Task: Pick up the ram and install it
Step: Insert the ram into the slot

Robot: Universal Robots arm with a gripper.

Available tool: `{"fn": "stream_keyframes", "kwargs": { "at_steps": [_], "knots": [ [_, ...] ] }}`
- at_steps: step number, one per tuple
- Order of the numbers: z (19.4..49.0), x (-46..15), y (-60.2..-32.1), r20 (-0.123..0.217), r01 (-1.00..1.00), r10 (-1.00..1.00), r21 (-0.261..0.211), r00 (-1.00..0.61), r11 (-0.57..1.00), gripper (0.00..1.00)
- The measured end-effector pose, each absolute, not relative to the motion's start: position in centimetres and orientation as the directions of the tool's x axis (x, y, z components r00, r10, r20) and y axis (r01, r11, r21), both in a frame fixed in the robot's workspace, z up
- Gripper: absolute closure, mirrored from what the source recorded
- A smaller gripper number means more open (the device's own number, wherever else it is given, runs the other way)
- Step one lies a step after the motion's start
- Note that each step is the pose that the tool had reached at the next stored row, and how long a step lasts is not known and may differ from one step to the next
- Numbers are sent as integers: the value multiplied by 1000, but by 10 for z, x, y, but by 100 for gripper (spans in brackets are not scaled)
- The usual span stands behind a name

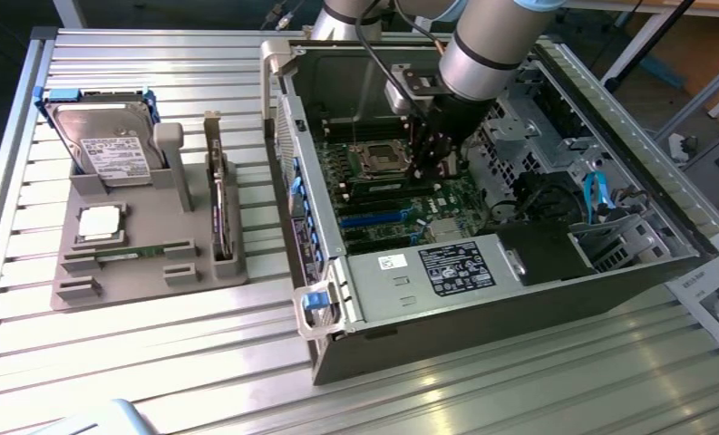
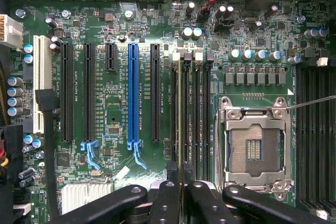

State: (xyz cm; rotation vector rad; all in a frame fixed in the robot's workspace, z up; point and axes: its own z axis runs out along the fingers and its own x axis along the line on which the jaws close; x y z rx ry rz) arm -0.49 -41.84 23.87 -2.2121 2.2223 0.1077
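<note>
My gripper (image 1: 438,168) reaches down inside the open computer case (image 1: 492,299), just over the motherboard (image 1: 383,195). In the wrist view the gripper (image 2: 181,192) is shut on the ram (image 2: 180,114), which I see edge-on as a thin pale line running away from the black fingers (image 2: 167,203). The stick lies along the bank of black memory slots (image 2: 197,114) beside the empty CPU socket (image 2: 253,148). I cannot tell whether it is seated in a slot or just above it.
The case walls close in around the arm, and a second bank of memory slots (image 2: 315,129) lies beyond the socket. On the exterior view's left a grey fixture (image 1: 141,263) holds a hard drive (image 1: 111,145), a processor chip (image 1: 99,222), a dark card on edge (image 1: 222,204) and a thin green strip (image 1: 130,251).
</note>
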Motion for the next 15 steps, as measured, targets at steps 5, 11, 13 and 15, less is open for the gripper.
{"fn": "stream_keyframes", "kwargs": {
  "at_steps": [5, 11, 13, 15],
  "knots": [
    [239, -5, -419, -51, -999, -999, 45, -5, 3, 88],
    [239, -5, -419, -51, -999, -999, 39, -5, 3, 88],
    [239, -5, -419, -51, -999, -999, 40, -5, 3, 88],
    [239, -6, -419, -51, -999, -999, 39, -5, 3, 88]
  ]
}}
